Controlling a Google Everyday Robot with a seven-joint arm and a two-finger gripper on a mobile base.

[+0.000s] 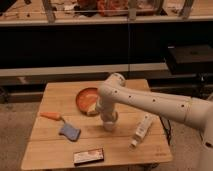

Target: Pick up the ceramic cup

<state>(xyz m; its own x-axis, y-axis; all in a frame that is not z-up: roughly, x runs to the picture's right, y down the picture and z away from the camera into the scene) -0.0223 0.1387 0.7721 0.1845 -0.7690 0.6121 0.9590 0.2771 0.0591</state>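
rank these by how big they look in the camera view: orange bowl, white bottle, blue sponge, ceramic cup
1. orange bowl
2. white bottle
3. blue sponge and ceramic cup: unsure. They look about alike, and the gripper, down on the cup mid-table, hides part of it.

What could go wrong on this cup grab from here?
The gripper sits right over the ceramic cup, hiding most of it. The grip can't be confirmed, so the cup may slip on lift. The orange bowl lies right beside the cup; the wrist could nudge it. The white bottle lying nearby could get rolled.
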